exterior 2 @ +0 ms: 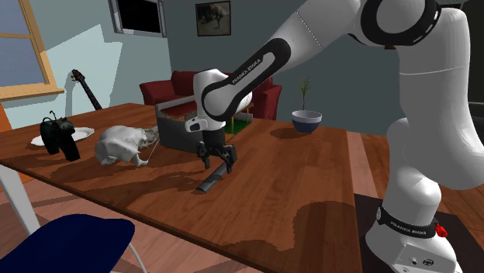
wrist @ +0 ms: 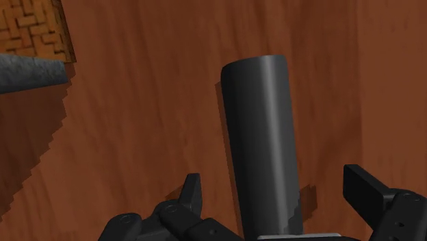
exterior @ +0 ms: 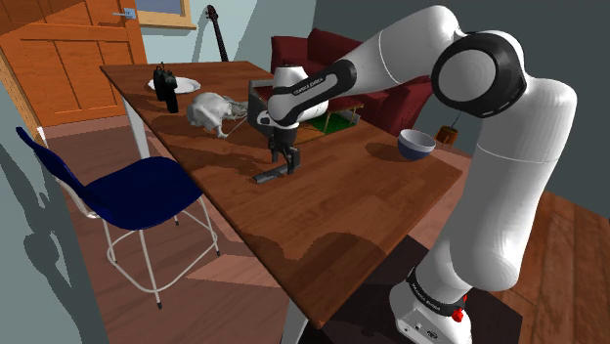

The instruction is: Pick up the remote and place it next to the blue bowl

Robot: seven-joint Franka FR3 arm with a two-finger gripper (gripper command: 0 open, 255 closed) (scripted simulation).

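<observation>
A: Where is the dark grey, bar-shaped remote (exterior: 268, 176) to be found?

B: It is seen lying on the brown wooden surface (exterior: 342, 230), roughly at its middle. One end is placed beneath the all-black gripper (exterior: 282, 161). In the second exterior view the remote (exterior 2: 208, 183) is shown reaching from under the gripper (exterior 2: 219, 161) toward the surface's near edge.

A: How is the gripper set?

B: It is lowered over the remote and spread apart. In the wrist view the remote (wrist: 260, 123) is framed between the two black fingers (wrist: 193, 195). A strip of wood is left showing on either side, so no contact is made and nothing is grasped.

A: And the round blue bowl (exterior: 416, 145) with the white inside?

B: It is set well apart from the remote, toward the shoulder view's right, close to an edge of the surface.

A: What else is carried there?

B: A pale crumpled lump (exterior: 210, 109) is placed beyond the gripper. Farther off, a black object (exterior: 166, 88) is seen at a white plate (exterior: 191, 84); whether it stands on the plate cannot be told. A dark open box (exterior 2: 177, 132) is seen behind the arm. A dark blue chair (exterior: 137, 191) is drawn up beside the surface at the shoulder view's left.
</observation>
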